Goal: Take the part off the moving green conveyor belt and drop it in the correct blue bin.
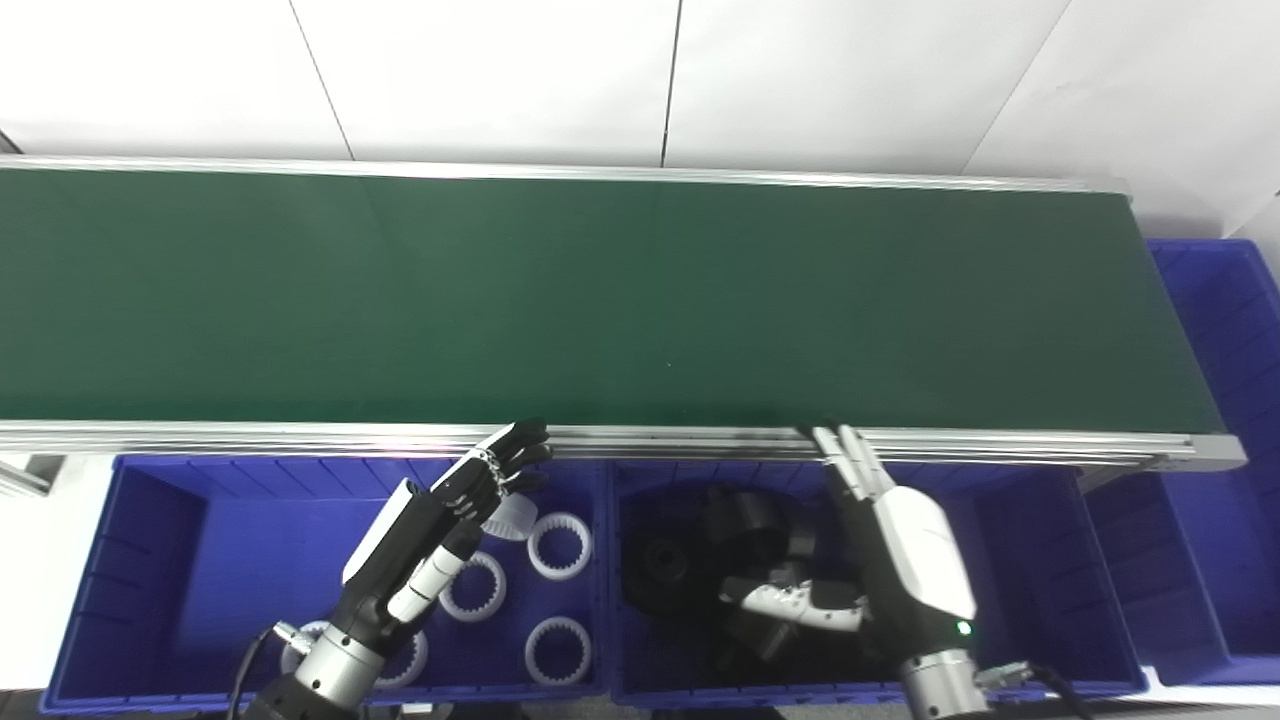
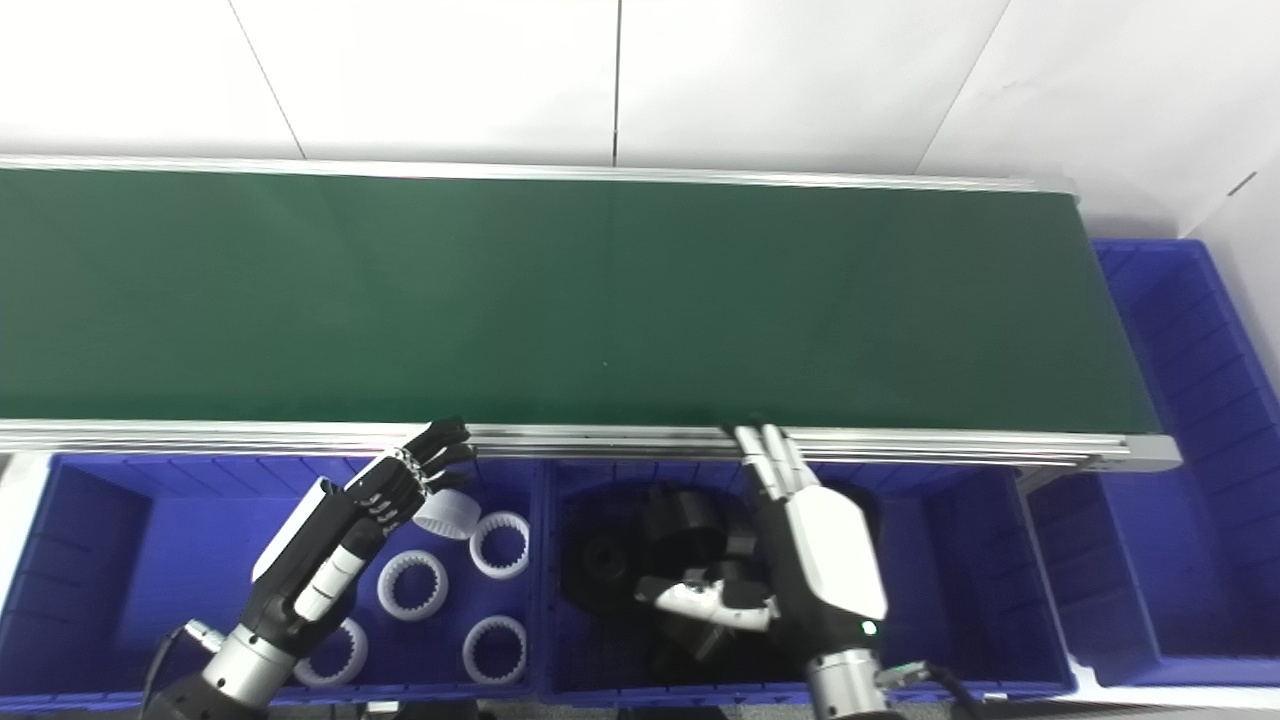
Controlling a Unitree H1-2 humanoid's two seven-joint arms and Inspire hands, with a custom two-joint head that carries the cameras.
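Note:
The green conveyor belt (image 1: 640, 300) carries no part that I can see. My left hand (image 1: 470, 490) hovers over the left blue bin (image 1: 150, 560), fingers apart and pointing at the belt's near rail. A white toothed ring (image 1: 513, 517) sits tilted just under its fingertips, and I cannot tell whether they touch. Other white rings (image 1: 560, 545) lie flat on that bin's floor. My right hand (image 1: 900, 540) is open above the middle blue bin (image 1: 1040, 560), fingers straight and thumb out to the left. Black parts (image 1: 700, 560) are piled in that bin.
The belt's aluminium rail (image 1: 300, 437) runs just above both bins. A third blue bin (image 1: 1220, 330) stands at the belt's right end. The bin wall between left and middle bins (image 1: 605, 560) lies between my hands.

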